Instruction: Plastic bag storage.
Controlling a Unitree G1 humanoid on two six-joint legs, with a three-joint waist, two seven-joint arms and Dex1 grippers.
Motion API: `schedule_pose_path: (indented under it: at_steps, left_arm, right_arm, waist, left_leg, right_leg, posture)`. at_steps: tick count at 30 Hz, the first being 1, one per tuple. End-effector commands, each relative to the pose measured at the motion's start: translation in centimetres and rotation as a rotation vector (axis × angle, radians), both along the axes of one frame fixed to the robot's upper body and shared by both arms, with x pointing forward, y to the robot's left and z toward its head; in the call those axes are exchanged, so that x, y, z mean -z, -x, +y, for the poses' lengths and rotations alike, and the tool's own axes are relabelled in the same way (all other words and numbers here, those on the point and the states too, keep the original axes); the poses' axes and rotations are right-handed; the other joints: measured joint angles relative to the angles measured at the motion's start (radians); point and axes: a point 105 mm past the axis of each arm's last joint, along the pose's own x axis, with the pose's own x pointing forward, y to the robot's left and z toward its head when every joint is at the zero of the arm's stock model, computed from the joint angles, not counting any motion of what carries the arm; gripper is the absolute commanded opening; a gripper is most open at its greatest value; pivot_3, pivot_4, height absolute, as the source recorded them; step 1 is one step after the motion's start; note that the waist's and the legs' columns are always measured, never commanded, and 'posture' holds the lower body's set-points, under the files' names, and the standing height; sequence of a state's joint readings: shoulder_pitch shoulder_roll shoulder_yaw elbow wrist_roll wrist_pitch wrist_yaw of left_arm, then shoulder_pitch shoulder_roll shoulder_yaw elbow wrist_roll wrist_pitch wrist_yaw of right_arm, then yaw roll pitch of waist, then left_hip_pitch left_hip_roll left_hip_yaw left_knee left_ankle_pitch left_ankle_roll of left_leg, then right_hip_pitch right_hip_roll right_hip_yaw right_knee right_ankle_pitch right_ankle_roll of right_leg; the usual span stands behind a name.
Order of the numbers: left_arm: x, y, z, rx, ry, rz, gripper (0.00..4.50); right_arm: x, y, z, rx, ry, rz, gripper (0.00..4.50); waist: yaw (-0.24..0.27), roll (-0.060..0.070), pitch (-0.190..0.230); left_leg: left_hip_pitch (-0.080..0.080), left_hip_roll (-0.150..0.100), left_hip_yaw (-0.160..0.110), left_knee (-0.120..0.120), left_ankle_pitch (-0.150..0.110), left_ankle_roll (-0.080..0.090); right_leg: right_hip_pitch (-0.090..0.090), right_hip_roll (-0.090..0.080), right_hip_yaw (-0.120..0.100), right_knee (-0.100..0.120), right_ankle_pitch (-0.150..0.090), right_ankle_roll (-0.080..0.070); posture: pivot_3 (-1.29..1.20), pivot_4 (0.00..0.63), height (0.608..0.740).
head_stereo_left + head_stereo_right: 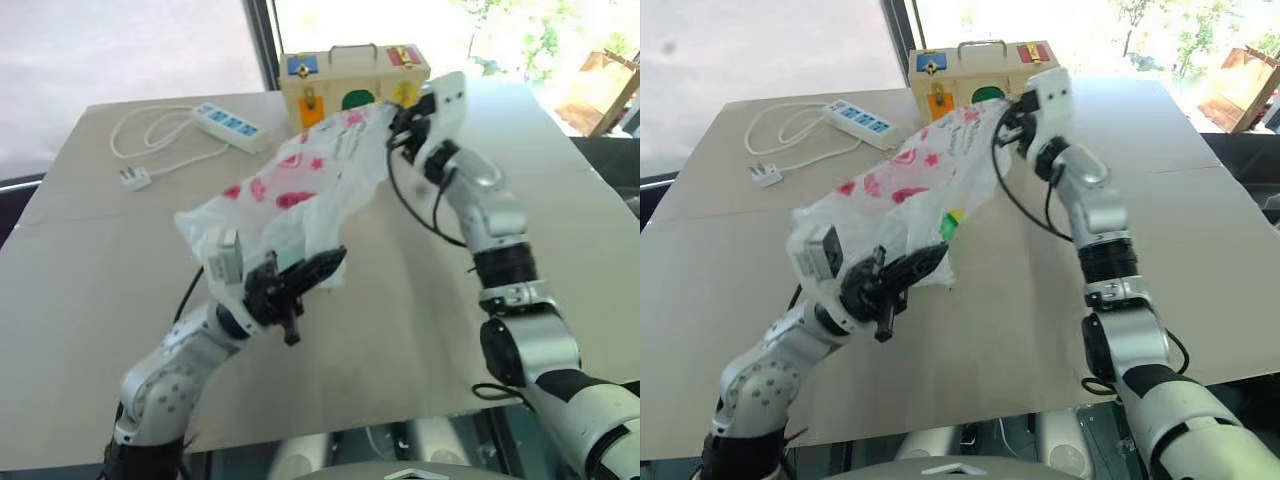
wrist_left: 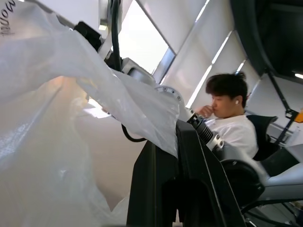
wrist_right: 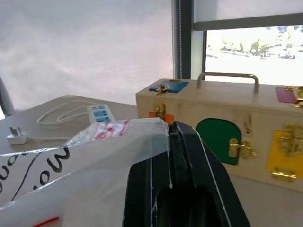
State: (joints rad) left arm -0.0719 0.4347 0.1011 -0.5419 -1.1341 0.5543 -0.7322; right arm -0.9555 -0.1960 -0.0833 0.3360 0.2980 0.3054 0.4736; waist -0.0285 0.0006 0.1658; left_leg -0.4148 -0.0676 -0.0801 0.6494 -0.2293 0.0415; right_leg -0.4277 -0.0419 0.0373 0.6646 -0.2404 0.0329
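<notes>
Bag hanging stretched above tabletop; left pincer and right pincer both clamping bag. Keeping tension even, avoiding tearing film.

Fingers pinching plastic bag, wooden box behind

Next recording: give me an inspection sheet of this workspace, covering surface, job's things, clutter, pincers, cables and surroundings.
Surface: pale beige tabletop, bare in the near half.
Job's things: crinkly translucent white plastic bag with red print, lifted off the table and stretched between both pincers.
Clutter: light wooden box with coloured doors, brass latches and a metal handle at the far edge.
Pincers: left pincer shut on the bag's near end; right pincer shut on its far end, near the box.
Cables: white power strip with looped cord and plug, far left; black cable along the right arm.
Surroundings: bright windows behind; a seated person in the left wrist view.
</notes>
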Motion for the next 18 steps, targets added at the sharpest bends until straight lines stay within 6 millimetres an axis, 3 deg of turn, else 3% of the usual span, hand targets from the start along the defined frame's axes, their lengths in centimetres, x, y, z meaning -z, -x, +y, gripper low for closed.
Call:
schedule_pose_path:
  at_steps: [1,5,8,11,14,18]
  left_arm:
    - [-2.1,0.6,-0.4,0.045,0.063,-0.035,0.0]
    - [-4.0,-0.7,1.3,0.008,0.191,-0.009,0.0]
    - [-4.8,-1.8,2.6,-0.043,0.243,0.003,0.0]
    - [-6.1,-3.3,4.8,-0.124,0.327,0.003,0.0]
    - [-7.0,-4.5,6.9,-0.198,0.383,-0.004,0.0]
    - [-6.7,-4.6,7.8,-0.232,0.362,0.001,0.0]
  right_arm:
    - [-2.5,1.8,-2.5,0.003,0.003,-0.062,0.01]
    - [-2.3,3.5,-5.4,0.02,0.083,-0.001,0.01]
    - [-1.9,4.2,-5.5,0.002,0.123,0.048,0.01]
    - [-1.3,4.1,-5.4,0.02,0.165,0.069,0.92]
    - [1.1,4.6,-4.5,-0.044,0.223,0.153,2.31]
    - [3.8,5.5,-3.3,-0.12,0.219,0.275,4.22]
  waist:
    - [-0.002,0.0,0.0]
    - [0.008,0.0,0.0]
    - [0.007,0.0,0.0]
    - [0.012,-0.001,0.0]
    - [0.015,-0.001,0.0]
    - [0.015,-0.002,0.0]
  left_leg:
    - [0.0,0.0,0.0,0.0,0.0,0.0]
    - [0.0,0.001,0.0,0.0,0.0,0.001]
    - [0.001,0.001,0.001,0.001,-0.002,0.004]
    - [0.001,0.002,0.001,0.001,-0.002,0.004]
    - [0.0,0.002,0.001,0.002,-0.002,0.003]
    - [0.0,0.002,0.001,0.002,0.0,0.0]
  right_leg:
    - [0.0,0.0,0.0,0.0,0.0,0.0]
    - [0.0,0.0,0.0,0.0,0.0,0.0]
    - [0.0,0.001,0.001,0.001,0.0,0.0]
    - [0.0,0.002,0.001,0.001,0.0,0.0]
    - [0.001,0.001,0.001,0.001,0.0,0.0]
    - [0.001,0.001,0.001,-0.001,0.0,0.0]
  posture:
    - [0.0,0.15,0.74]
    - [0.0,0.15,0.74]
    - [0.0,0.15,0.74]
    - [0.0,0.15,0.74]
    - [0.0,0.15,0.74]
    - [0.0,0.15,0.74]
